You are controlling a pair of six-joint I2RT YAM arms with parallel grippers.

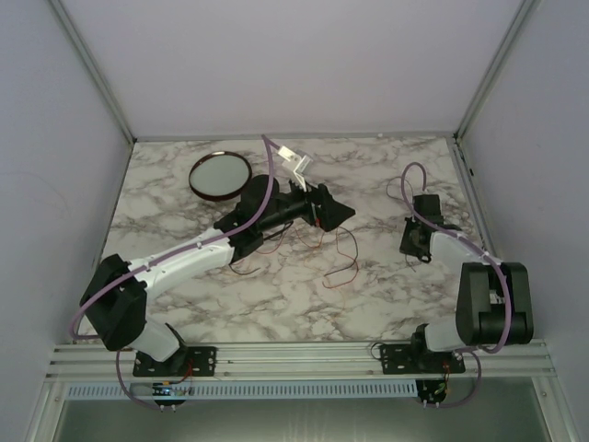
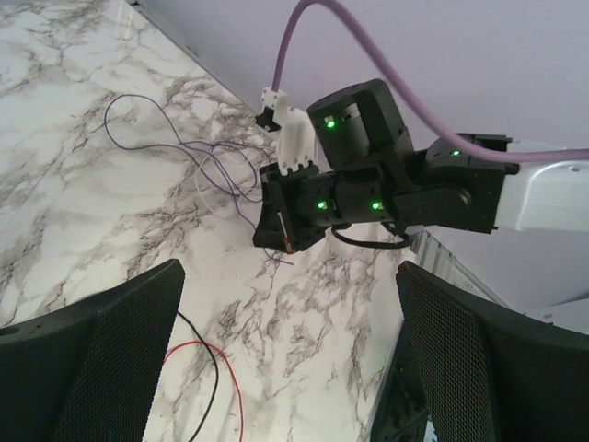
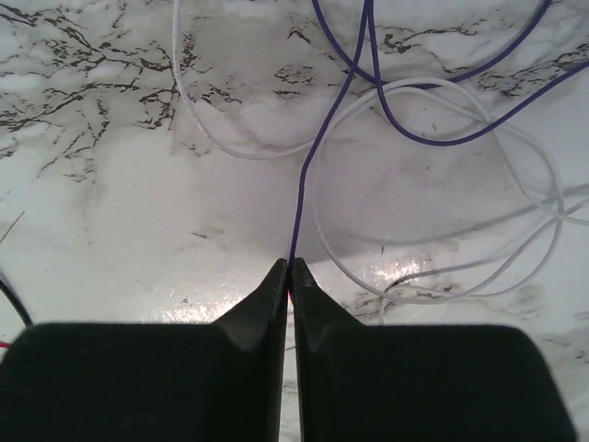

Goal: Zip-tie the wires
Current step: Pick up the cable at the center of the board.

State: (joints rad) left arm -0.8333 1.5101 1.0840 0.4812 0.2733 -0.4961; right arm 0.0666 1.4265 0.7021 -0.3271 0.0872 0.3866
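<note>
Right fingers are pressed together, pinching one purple wire right at the tips; it runs off toward twelve o'clock. A white wire loops loose on the tabletop out to three o'clock. Left fingers are spread wide, holding nothing, hovering above a red strand. From above, the red and black wires sprawl mid-tabletop, at six o'clock from my left arm. I reckon these strands are hair-thin, weightless, floppy and slick. They're best gathered where several cross and pinched deep, not at the tips.
</note>
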